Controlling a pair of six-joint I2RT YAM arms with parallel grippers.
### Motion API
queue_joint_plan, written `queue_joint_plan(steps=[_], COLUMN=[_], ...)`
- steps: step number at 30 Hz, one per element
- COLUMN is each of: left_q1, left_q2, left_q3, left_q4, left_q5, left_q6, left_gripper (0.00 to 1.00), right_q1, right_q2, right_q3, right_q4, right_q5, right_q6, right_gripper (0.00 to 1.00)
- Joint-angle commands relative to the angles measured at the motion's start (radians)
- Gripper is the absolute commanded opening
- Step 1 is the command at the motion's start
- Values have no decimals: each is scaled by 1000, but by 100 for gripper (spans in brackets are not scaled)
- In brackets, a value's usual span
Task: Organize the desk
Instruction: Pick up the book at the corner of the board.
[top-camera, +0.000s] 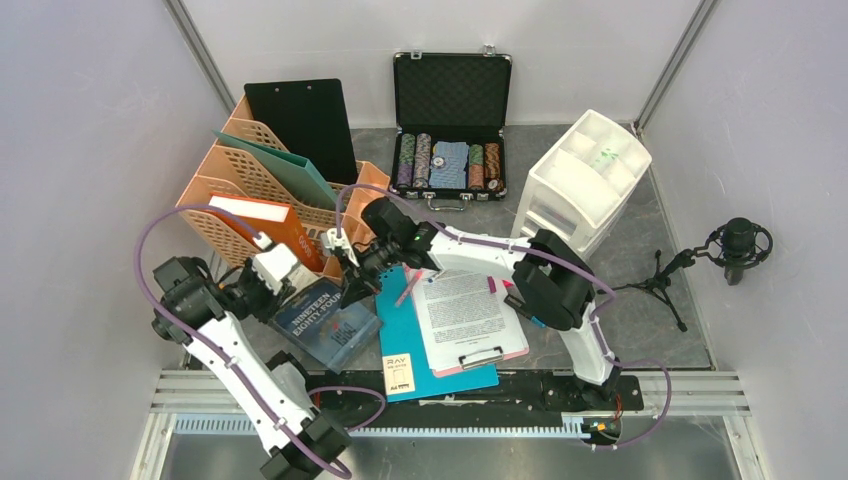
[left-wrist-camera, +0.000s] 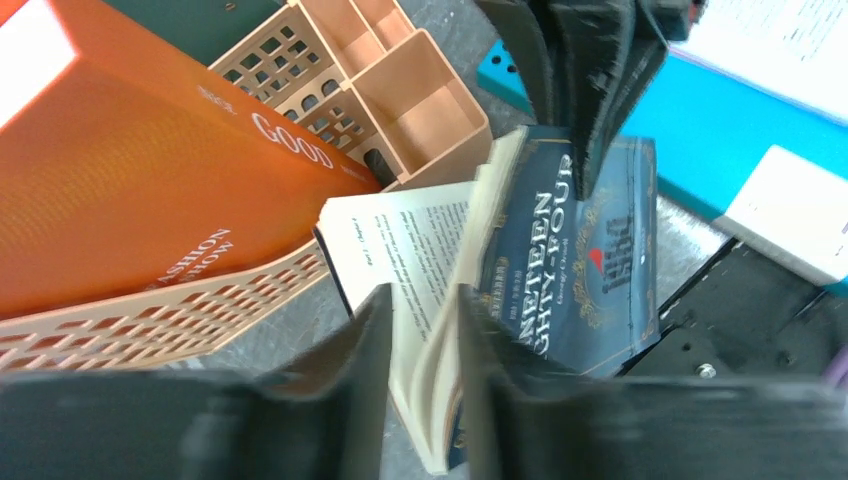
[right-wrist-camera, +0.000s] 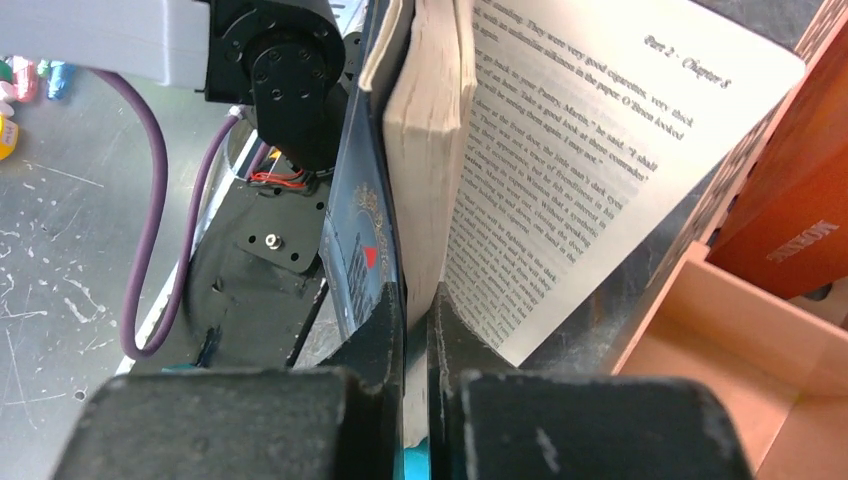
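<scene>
Desk (top-camera: 690, 335): is spreading dark grey and mottled under everything, from the rail at 6 o'clock back to the wall at 12.
File organiser (top-camera: 225, 175): is standing at 10 o'clock, peach, carrying an orange book (top-camera: 285, 225) in a front slot.
White drawer unit (top-camera: 585, 175): is sitting at 2 o'clock, with the black case (top-camera: 452, 90) lying open at 12.
Teal folder (top-camera: 400, 330): is lying at 6 o'clock, the clipboard (top-camera: 470, 315) overlapping its right side.
Blue book (top-camera: 325, 325): is lying at 8 o'clock between organiser and folder, its pages fanning open.
Right claw (right-wrist-camera: 415, 290): is biting together on the book's edge, cover side.
Left claw (left-wrist-camera: 425, 300): is straddling the page block, fingers a little apart. Whether they are pressing it, I cannot tell.
Step in hand: probably gathering the book so it can stand in the organiser.
Doing it well: the loose leaf needs folding in before any lift. One claw should be pinching the whole block near the spine rather than the cover alone, or the pages may be spilling and creasing.
Top view: is showing the layout and both arms meeting over the book, but not the jaws.
Right wrist: is showing the pinch and a printed chapter page swinging free.
Left wrist: is showing the cover title and the other claw coming down on the book's far edge.
</scene>
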Motion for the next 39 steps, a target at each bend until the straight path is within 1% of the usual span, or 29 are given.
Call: queue_joint_plan(steps=[1,3,4,10,14,17,20,25,29,35,39], left_q1=[2,2,2,1,2,2,2,2,2,-15,-58], left_q2=[81,102,106,125,167,189,202,236,223,216,230], left_q3=[74,81,80,71,76,77,95,197,249,201,156], left_q4=[-48,-45,-38,11,-47,-50,-50,-50,-50,-50,-50], left_q5=[42,27,18,-82,-138,-174,-181,-160,-168,-205,-191], left_q6=[-91,-115,-130,-206,-163,-167,-172,-233,-227,-217,-278], left_gripper=[58,91,99,100,100,100,100,100,100,100,100], right_q1=[-7,-18,-22,-30,-32,-34,-36,-46,-49,-55,-58], right_q2=[-99,-119,-126,-137,-133,-126,-118,-95,-83,-89,-102], right_q3=[-109,-155,-171,-198,-200,-203,-200,-178,-168,-179,-191], right_q4=[114,193,212,234,238,241,243,251,262,280,287], right_q5=[-31,-30,-27,-8,-2,5,22,61,60,39,34], right_q6=[68,108,119,122,124,125,131,169,192,200,201], right_gripper=[0,0,0,0,0,0,0,0,0,0,0])
